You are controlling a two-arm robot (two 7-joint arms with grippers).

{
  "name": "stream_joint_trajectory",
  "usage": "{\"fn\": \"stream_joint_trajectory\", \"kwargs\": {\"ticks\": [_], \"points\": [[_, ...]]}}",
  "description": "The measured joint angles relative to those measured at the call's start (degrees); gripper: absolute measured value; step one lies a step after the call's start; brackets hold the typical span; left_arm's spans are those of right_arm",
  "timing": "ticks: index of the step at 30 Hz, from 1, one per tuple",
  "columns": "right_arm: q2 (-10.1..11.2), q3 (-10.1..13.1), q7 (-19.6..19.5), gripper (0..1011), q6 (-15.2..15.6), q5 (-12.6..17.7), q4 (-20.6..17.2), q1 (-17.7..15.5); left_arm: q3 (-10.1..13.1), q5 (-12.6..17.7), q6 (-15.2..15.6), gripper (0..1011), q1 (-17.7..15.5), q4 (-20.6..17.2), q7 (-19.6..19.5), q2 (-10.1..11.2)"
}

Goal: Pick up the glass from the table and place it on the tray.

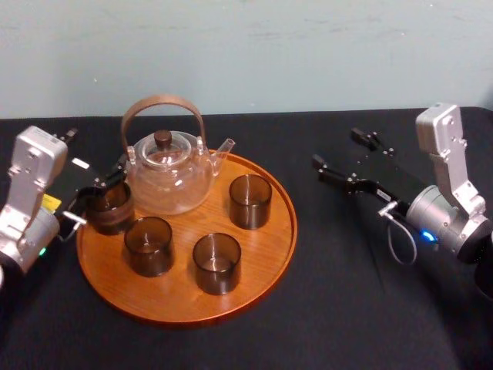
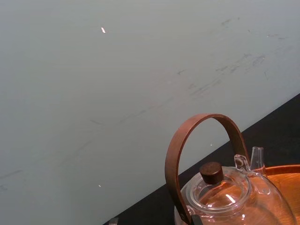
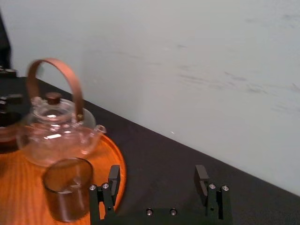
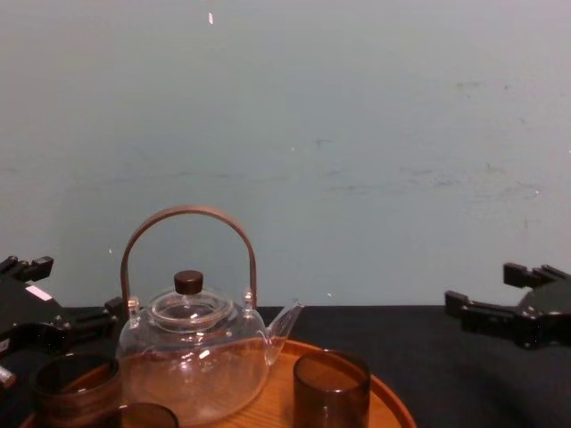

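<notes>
Left gripper (image 1: 98, 196): open by the smoky tumbler (image 1: 108, 210) at mid-left, over the wooden tray (image 1: 286, 231) rim.
Right gripper (image 1: 336, 147): spread, empty, parked right.

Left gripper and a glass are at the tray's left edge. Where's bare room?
Bare wood lies along the tray's right side, between the right-hand glass, the front glass and the rim. The left is crowded: the glass at the left gripper sits close to the teapot and the middle glass. Right gripper is off to the tray's right.

pale scuffed wall (image 4: 357, 134), black tabletop (image 1: 354, 293)
</notes>
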Motion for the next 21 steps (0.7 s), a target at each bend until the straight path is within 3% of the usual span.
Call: {"fn": "stream_joint_trajectory", "kwargs": {"ticks": [21], "points": [[-0.11, 0.28, -0.28, 1002, 0.08, -0.24, 0.43, -0.06, 0.00, 0.00, 0.00, 1001, 0.00, 0.00, 0.00, 0.00]]}}
